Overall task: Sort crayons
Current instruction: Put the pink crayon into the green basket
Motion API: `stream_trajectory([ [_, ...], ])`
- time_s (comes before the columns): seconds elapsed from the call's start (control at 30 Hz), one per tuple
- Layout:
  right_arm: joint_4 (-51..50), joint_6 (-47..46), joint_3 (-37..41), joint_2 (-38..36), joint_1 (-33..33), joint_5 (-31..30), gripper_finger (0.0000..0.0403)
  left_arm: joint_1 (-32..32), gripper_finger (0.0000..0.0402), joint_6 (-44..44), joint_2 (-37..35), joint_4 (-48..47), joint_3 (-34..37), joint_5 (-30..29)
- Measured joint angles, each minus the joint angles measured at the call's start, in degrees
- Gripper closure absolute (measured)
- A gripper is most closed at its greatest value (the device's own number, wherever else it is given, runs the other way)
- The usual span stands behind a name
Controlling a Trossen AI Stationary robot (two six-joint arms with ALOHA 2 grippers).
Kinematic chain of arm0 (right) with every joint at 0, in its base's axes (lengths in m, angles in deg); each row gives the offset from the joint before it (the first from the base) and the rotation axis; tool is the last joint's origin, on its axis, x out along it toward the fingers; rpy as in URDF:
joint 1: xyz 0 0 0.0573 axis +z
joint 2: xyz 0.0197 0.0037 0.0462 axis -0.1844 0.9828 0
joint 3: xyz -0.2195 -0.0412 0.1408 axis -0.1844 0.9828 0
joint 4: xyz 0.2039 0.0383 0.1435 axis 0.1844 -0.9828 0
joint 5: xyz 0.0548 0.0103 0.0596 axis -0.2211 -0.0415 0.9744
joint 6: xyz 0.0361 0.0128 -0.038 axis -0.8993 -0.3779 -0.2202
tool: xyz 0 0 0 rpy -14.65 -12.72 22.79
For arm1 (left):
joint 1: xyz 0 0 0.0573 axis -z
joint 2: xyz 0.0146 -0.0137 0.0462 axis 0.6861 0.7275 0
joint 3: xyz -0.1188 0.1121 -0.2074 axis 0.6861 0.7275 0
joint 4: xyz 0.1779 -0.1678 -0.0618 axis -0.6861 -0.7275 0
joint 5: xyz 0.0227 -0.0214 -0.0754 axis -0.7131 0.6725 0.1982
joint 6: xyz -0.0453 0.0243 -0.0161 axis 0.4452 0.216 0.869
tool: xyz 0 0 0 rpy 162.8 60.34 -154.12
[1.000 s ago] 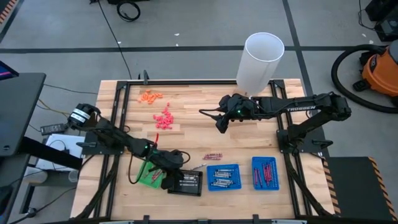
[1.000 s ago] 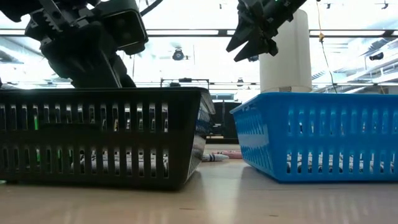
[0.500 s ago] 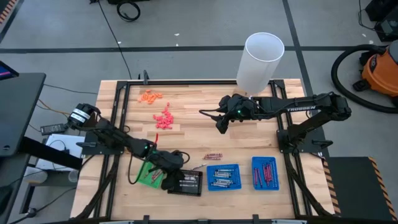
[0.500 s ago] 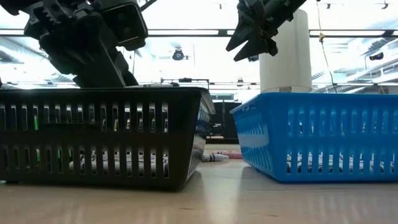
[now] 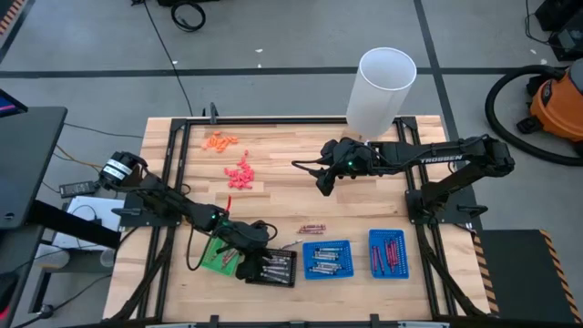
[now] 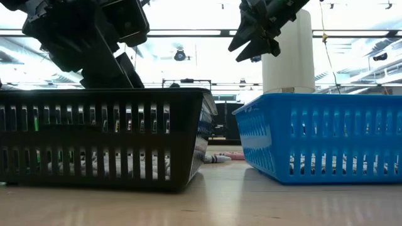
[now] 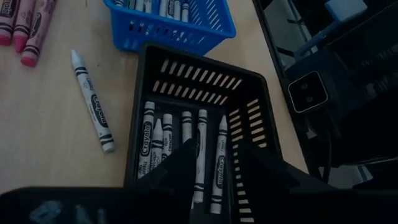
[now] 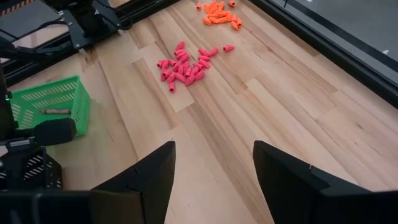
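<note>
From above, my left gripper (image 5: 258, 265) hangs over the black tray (image 5: 273, 268) near the table's front edge; the right gripper (image 5: 322, 179) waits mid-table over bare wood. Level view: left fingers sit above the tray rim. Left wrist: jaws parted, empty, white crayons (image 7: 180, 146) lying below. Right wrist: fingers (image 8: 146, 171) half open.
</note>
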Motion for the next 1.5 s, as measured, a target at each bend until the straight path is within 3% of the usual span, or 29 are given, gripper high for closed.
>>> stream_trajectory([
  [0.33, 0.0, -0.2, 0.0, 0.0, 0.6, 1.7, 0.0179, -3.0, 0.0272, 0.2, -0.5, -0.2, 0.0, 0.1],
  [0.87, -0.6, -2.1, 0.0, 0.0, 0.8, 0.1, 0.0179, -14.2, 0.0272, -0.3, -0.5, 1.9, -0.3, -0.3],
  [1.1, -8.2, 0.2, 0.0, 3.2, 3.6, 10.6, 0.0181, -15.4, 0.0272, -1.7, -0.4, -3.8, -3.6, -0.2],
  [1.37, -4.0, 6.0, 0.0, 12.3, 7.2, 11.0, 0.0184, -15.5, 0.0272, 6.9, -1.6, -11.9, -3.8, 5.3],
  [1.5, -0.2, 7.8, 0.0, 15.0, 8.7, 11.5, 0.0187, -13.5, 0.0272, 7.1, -4.9, -20.0, -3.8, 4.5],
])
